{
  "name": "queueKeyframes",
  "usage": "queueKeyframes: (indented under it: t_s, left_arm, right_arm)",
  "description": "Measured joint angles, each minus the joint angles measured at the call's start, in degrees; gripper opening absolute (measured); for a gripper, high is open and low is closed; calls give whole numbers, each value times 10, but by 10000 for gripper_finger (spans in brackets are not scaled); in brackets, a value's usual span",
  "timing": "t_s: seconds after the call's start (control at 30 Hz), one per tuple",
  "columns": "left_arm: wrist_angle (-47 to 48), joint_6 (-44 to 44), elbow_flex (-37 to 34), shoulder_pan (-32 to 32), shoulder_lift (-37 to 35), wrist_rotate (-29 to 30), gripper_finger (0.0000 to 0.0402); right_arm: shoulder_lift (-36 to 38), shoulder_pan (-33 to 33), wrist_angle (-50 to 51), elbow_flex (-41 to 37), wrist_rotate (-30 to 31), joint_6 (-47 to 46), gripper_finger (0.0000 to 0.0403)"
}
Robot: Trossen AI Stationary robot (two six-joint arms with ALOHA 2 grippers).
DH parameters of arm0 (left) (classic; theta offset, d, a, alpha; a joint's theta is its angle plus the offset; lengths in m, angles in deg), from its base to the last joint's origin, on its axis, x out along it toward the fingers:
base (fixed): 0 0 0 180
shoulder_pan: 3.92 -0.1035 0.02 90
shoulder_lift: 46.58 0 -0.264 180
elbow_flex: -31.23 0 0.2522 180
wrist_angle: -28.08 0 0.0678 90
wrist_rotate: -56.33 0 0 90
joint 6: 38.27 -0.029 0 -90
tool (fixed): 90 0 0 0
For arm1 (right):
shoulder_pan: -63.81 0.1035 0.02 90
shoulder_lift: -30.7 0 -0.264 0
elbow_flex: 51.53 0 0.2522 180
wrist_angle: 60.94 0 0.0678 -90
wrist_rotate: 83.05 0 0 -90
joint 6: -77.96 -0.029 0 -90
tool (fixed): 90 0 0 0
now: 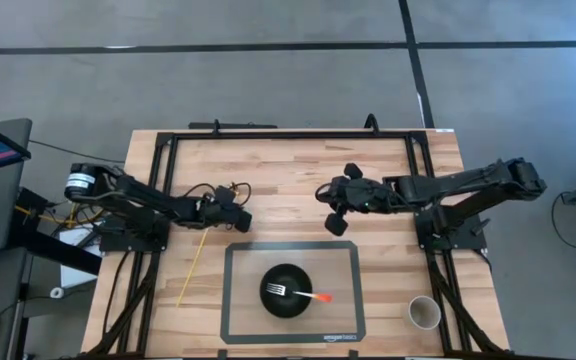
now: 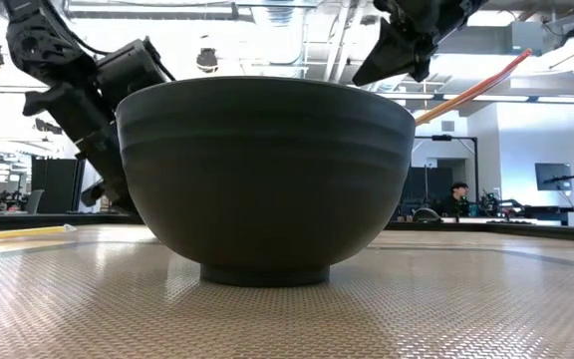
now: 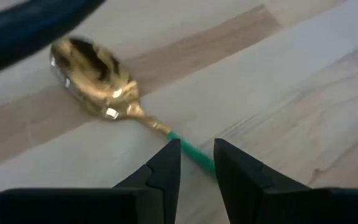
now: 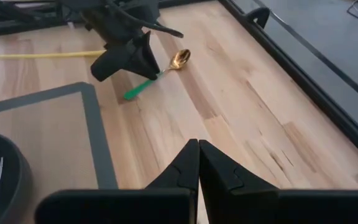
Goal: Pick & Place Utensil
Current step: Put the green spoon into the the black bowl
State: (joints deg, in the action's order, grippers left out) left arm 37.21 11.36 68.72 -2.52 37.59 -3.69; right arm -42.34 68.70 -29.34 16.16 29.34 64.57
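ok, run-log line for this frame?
left end effector: open, straddling spoon handle | right end effector: shut, idle | fork: in bowl

In the high view, the left gripper is covering the gold spoon almost entirely. In the left wrist view, a dark blurred shape is crossing above the spoon's bowl, and its green handle is disappearing behind the fingertips. In the low view, the black bowl is hiding the fork except its orange handle.
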Motion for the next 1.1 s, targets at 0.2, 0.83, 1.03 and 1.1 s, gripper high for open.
queueKeyframes:
  t_s: [0.2, 0.83, 1.03, 1.1]
  left_arm:
    - [-8, 21, 1, 2, 24, 10, 97]
    - [-4, -14, 0, 9, 23, 4, 5]
    - [-21, -14, -1, 33, 23, -4, 4]
    - [-22, -14, -1, 39, 21, -8, 4]
  right_arm:
    - [0, 8, 0, 0, 0, -1, 1]
    - [0, 11, -3, 0, -1, -1, 1]
    - [0, 11, -3, 0, -1, -1, 1]
    - [0, 11, -3, 0, -1, -1, 1]
